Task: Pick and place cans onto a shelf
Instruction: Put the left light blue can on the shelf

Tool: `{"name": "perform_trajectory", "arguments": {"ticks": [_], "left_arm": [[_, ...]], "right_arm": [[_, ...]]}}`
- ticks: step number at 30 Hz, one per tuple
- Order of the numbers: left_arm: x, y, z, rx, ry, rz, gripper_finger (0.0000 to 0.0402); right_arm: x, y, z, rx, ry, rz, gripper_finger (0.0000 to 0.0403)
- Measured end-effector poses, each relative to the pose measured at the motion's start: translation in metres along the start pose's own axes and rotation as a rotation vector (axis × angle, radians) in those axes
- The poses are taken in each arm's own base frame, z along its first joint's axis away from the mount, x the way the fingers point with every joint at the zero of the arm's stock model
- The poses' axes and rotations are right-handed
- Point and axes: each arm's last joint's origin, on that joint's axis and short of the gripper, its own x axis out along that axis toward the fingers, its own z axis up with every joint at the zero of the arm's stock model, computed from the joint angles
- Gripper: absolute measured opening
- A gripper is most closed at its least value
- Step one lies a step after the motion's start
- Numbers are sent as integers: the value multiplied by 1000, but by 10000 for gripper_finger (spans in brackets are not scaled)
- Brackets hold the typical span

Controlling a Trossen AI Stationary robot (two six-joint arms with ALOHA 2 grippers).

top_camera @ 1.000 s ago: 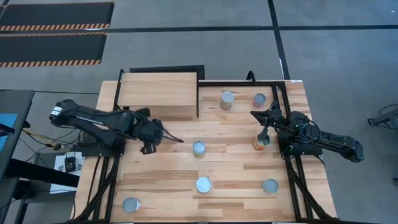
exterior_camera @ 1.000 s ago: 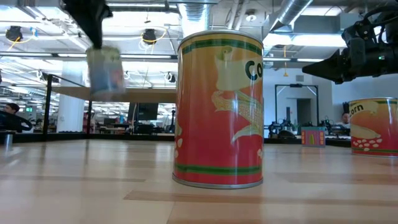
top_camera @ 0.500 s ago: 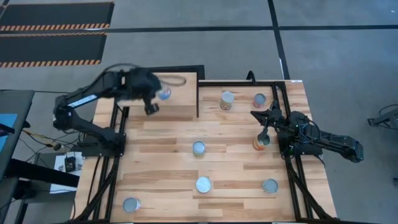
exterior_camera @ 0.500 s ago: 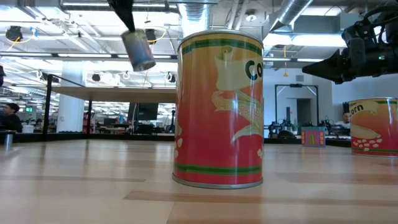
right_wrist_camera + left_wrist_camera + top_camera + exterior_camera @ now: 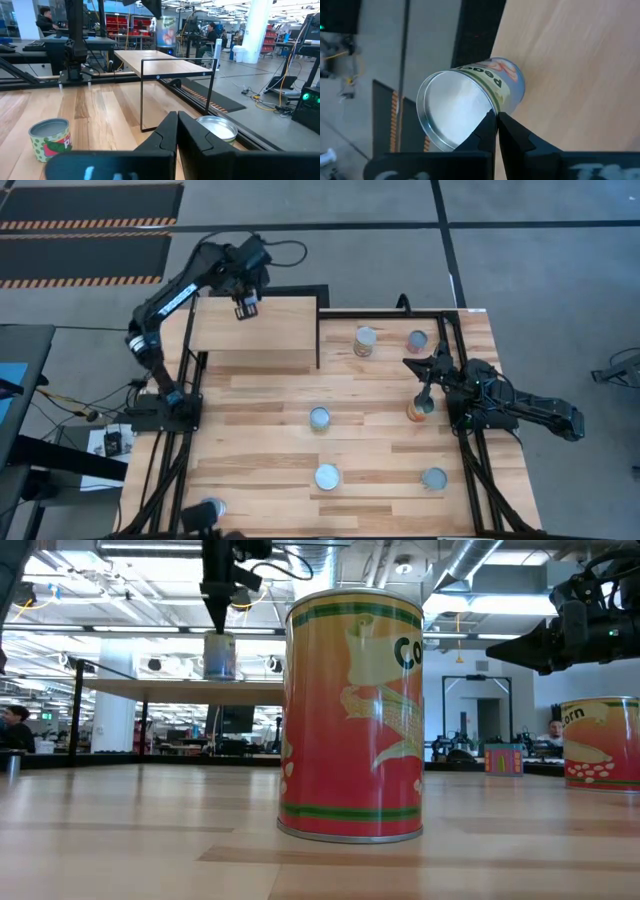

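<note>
Seven cans stand on the desk (image 5: 260,430) in the high view: one (image 5: 365,340) and a second (image 5: 417,340) beyond the right fingers, one right under them, one (image 5: 319,417) mid-desk, one (image 5: 327,476) nearer the front, one (image 5: 434,477) at the front right, one (image 5: 211,509) at the front left corner. The left gripper (image 5: 244,308) hangs over the far edge of the shelf (image 5: 270,330); its can is hidden under the wrist here. The right gripper (image 5: 424,395) sits right above an orange can (image 5: 417,412).

Low view: the left gripper (image 5: 217,622) points down, fingers closed on the top of a blue-labelled can (image 5: 219,655), which hangs upright, its base level with the shelf top. A large orange can (image 5: 353,716) fills the foreground; another (image 5: 601,743) stands at the picture's right edge.

Left wrist view: the fingers (image 5: 487,131) are pinched tight on the rim of the held can (image 5: 470,110), pale shelf wood beyond it.

Right wrist view: the right fingers (image 5: 186,132) are nearly together, gripping nothing visible. A silver-topped can (image 5: 216,130) lies just past the fingertips, a green-and-red can (image 5: 49,138) off to one side, and the shelf (image 5: 155,59) further ahead with the held can (image 5: 165,31) above it.
</note>
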Motion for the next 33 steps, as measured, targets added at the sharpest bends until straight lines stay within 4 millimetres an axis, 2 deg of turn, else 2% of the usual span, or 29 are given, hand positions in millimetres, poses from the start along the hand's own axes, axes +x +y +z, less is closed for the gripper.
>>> {"name": "perform_trajectory", "arguments": {"ticks": [5,9,33], "left_arm": [[17,12,0,5,7,-63,0],[23,20,-6,-22,45,-75,0],[25,23,-10,-57,49,-116,0]], "right_arm": [[0,0,0,0,0,0,33],[0,0,0,0,0,0,33],[0,0,0,0,0,0,33]]}}
